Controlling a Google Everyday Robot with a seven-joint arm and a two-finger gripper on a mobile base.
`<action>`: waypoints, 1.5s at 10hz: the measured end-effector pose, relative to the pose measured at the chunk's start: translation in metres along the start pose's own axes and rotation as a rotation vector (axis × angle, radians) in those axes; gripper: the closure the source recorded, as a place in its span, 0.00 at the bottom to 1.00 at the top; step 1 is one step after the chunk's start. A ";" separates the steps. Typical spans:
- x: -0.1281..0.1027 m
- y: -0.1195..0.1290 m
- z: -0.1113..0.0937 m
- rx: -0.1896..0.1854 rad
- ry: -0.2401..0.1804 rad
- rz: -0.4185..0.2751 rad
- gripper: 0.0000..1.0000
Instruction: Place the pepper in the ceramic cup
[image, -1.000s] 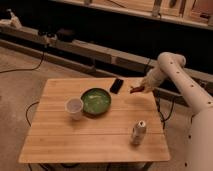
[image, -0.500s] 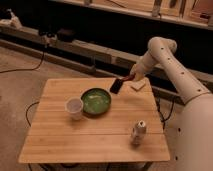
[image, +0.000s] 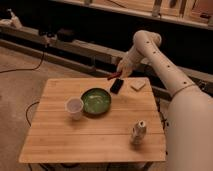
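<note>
My gripper (image: 118, 73) hangs above the far edge of the wooden table (image: 60, 142), just behind the green bowl. It is shut on the small dark-red pepper (image: 114, 76), which sticks out to the left of the fingers, clear of the table. The white ceramic cup (image: 75, 107) stands upright on the table to the left of the green bowl, well to the left of and nearer than the gripper.
A wide green bowl (image: 96, 101) sits mid-table beside the cup. A black flat object (image: 116, 86) and a pale square pad (image: 137, 84) lie at the far side under the arm. A silver can (image: 138, 132) stands front right.
The arm has swung left and lifted from the table's right side to above its far edge, carrying the pepper. The cup, bowl and can have not moved.
</note>
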 end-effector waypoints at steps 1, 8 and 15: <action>0.002 0.001 -0.001 0.001 0.001 0.002 0.86; -0.028 -0.006 0.001 -0.006 -0.026 -0.063 0.86; -0.158 -0.020 0.047 -0.155 -0.036 -0.377 0.86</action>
